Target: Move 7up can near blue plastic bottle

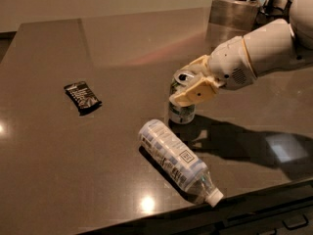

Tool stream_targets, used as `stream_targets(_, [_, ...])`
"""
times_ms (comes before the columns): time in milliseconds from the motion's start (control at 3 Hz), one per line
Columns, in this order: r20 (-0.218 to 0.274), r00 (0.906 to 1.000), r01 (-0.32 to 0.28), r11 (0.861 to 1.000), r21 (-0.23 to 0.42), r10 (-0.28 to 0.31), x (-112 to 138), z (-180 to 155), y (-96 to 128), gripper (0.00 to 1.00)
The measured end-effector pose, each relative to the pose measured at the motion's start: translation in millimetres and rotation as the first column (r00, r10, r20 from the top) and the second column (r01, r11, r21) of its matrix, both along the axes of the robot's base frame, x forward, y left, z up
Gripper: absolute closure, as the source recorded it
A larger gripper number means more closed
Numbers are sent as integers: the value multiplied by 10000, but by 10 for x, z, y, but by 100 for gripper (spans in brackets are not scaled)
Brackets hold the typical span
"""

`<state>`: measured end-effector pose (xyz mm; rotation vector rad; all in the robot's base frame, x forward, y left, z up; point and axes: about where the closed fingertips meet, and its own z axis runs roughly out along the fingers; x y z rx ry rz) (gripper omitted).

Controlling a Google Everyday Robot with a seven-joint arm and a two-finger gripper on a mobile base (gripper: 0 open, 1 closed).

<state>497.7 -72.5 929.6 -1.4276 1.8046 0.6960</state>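
Note:
The 7up can [181, 112] stands upright on the dark table [98, 170], greenish-silver with a silver top. My gripper [188, 81] comes in from the right on a white arm and is opening around the can, with one cream finger [194, 93] across its front and the other behind it. The blue plastic bottle [172, 153] lies on its side just in front of the can, white cap [214, 197] pointing to the front right, near the table's front edge. A small gap shows between the can and the bottle.
A flat black snack bar wrapper [82, 96] lies at the left of the table. A metal container [235, 10] with dark contents stands at the back right corner. The table's front edge runs close under the bottle's cap.

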Motion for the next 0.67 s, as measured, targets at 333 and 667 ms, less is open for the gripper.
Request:
stream_targets(333, [-235,9994,-234,9997,92,236,-110,-50,16,58])
stream_targets(667, [-397,9987,-323,9994,90,326,-179,-136,14,35])
